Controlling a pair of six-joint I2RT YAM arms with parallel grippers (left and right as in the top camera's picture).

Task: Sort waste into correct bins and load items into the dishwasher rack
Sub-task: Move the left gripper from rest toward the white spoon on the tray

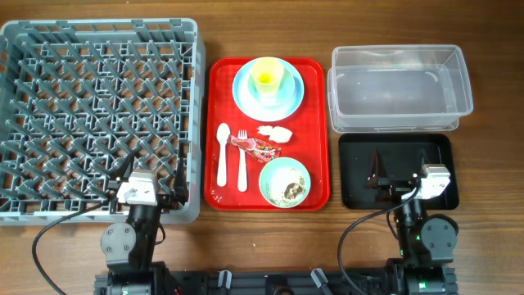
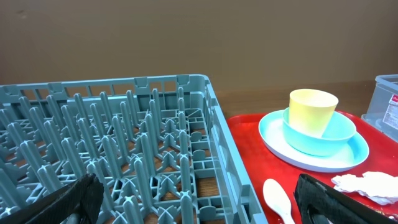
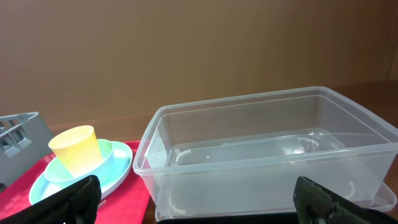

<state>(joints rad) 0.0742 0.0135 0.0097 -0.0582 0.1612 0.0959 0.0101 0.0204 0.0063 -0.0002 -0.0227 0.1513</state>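
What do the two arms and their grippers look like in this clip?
The left arm and right arm are black with grey round joints and a white block at the wrist. The left gripper and right gripper have black fingers. A black cable loops beside each arm.

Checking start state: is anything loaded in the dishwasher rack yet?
No, the dishwasher rack shows only its own bare pegs in the overhead view.

Both arms folded low, left tool jaws spread wide, right tool likewise
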